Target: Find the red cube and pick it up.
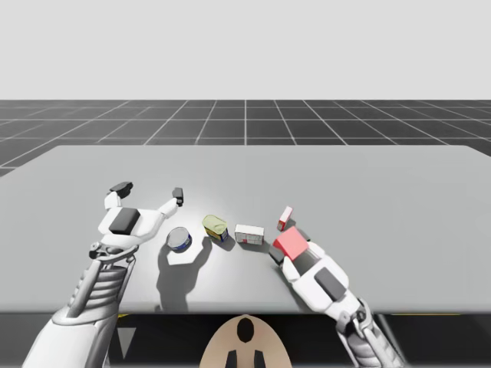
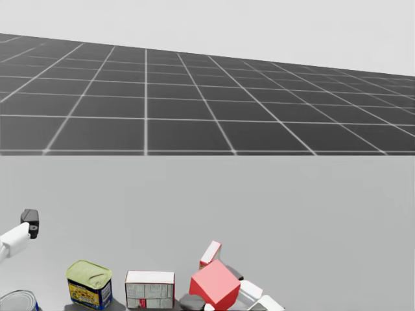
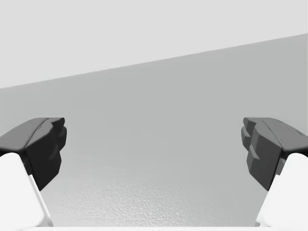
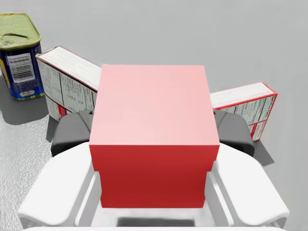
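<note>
My right gripper [image 4: 153,134] clamps the red cube [image 4: 154,108] on 2 sides. Lift it straight up, clear of the white boxes [image 4: 67,79]. My left gripper [image 3: 154,147] gapes wide.

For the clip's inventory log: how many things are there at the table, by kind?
Cubes: 1, the red cube.
Cans: 2, a round blue metal can and a rectangular blue tin with a yellow-green lid.
Boxes: 2, a larger white cardboard box and a smaller white-and-red cardboard box.
Total: 5.

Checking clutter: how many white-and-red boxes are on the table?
2. The larger box lies beside the yellow-lidded can; the smaller box sits beyond the red cube.
</note>
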